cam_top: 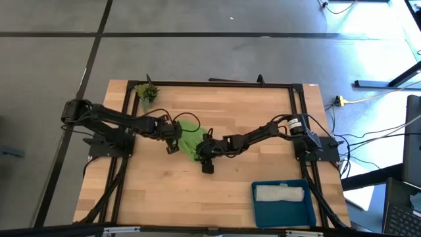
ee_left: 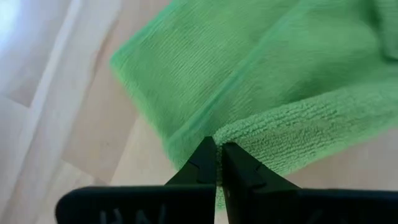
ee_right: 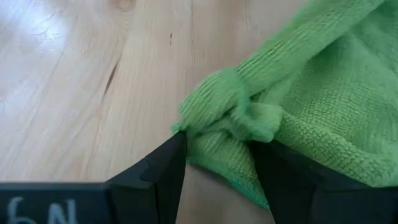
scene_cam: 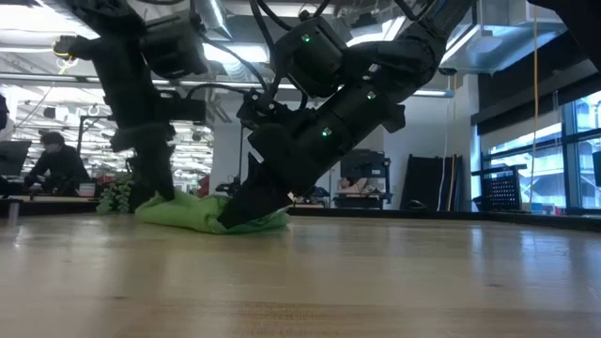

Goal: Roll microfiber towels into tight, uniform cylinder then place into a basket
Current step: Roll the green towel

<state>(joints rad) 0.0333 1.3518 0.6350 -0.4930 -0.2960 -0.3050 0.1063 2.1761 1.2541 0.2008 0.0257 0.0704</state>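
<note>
The green towel [cam_top: 189,137] lies bunched near the middle of the counter [cam_top: 217,191], between both arms. The left gripper [ee_left: 217,163] is pressed together, pinching the towel's hem on one side. The right gripper [ee_right: 217,163] pinches a gathered fold of the same towel on the other side. The white towel [cam_top: 280,193] rests in the basket [cam_top: 284,214] at the counter's front right corner.

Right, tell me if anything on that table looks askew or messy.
The lime green microfiber towel lies bunched at the table's middle, pinched at opposite edges by the left gripper and right gripper. The pale towel sits tidily in the teal plastic basket.
</note>
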